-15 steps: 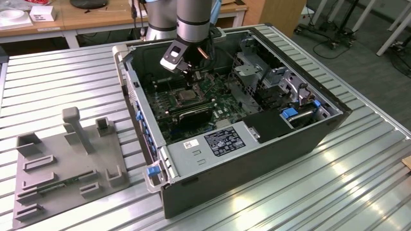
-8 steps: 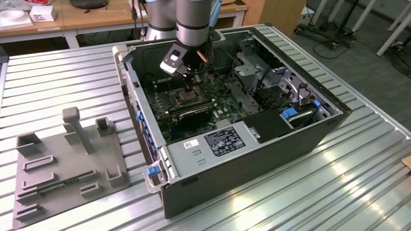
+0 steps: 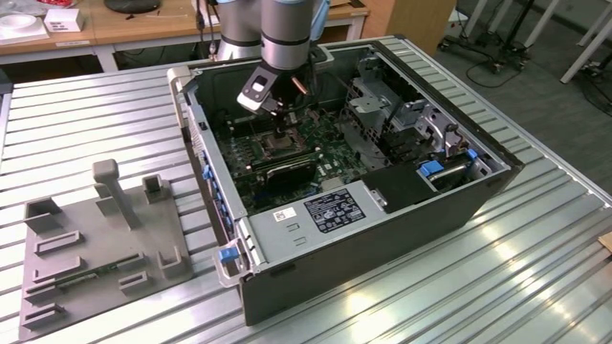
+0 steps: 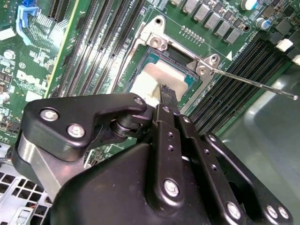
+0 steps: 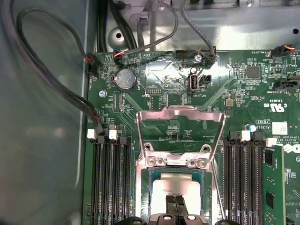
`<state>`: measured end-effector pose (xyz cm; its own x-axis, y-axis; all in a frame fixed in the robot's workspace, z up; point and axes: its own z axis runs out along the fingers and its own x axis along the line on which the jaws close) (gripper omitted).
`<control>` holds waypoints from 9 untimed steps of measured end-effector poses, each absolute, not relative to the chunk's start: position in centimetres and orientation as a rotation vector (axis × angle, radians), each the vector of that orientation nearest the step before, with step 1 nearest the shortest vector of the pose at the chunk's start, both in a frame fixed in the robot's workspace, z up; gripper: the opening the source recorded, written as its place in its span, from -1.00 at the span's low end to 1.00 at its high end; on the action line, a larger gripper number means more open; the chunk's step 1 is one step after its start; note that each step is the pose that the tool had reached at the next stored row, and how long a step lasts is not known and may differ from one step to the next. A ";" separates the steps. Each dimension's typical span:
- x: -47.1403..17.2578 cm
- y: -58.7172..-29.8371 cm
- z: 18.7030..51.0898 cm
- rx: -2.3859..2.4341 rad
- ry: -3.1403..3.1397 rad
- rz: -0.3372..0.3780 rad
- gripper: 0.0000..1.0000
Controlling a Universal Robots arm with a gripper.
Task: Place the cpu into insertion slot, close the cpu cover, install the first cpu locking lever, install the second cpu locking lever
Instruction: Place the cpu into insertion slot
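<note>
Claw [image 4: 165, 96]: black linkage right up against the second wrist lens. Its two fingers [image 5: 170, 206] are drawn together with barely a seam between them, pinching nothing I can see. The tips are on or just above the chip; which, I cannot tell.
Table [image 3: 535, 251]: ribbed metal, carrying everything beneath the claw.
Computer case [image 3: 383, 236]: lying on its side with the panel off, so the claw can reach straight down into it.
Grey fixture [image 3: 96, 251]: out on the table, well apart from the claw; a parts rack, by the look of it.
Motherboard [image 5: 164, 89]: green and flat under the claw, with memory slots [image 5: 110, 183] running on both sides of the fingers.
Cpu cover [image 5: 178, 126]: silvery frame swung up on its hinge just beyond the fingertips, open, I'd judge, to keep the socket reachable.
Insertion slot [image 5: 151, 174]: directly below the claw, its rim showing around the chip.
Cpu [image 5: 174, 186]: pale square lying flat inside the insertion slot, under the fingertips; seated, it seems.
Locking lever [image 4: 253, 83]: thin rod standing free beside the slot, unlatched, which lets the cover stand up.
</note>
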<state>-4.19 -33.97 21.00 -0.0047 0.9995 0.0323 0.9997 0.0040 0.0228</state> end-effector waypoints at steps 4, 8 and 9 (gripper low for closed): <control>-4.2 -34.0 20.6 -2.211 -2.221 -0.061 -0.79; -4.3 -34.0 20.2 -2.211 -2.221 -0.062 -0.79; -4.3 -34.0 20.2 -2.211 -2.221 -0.062 -0.79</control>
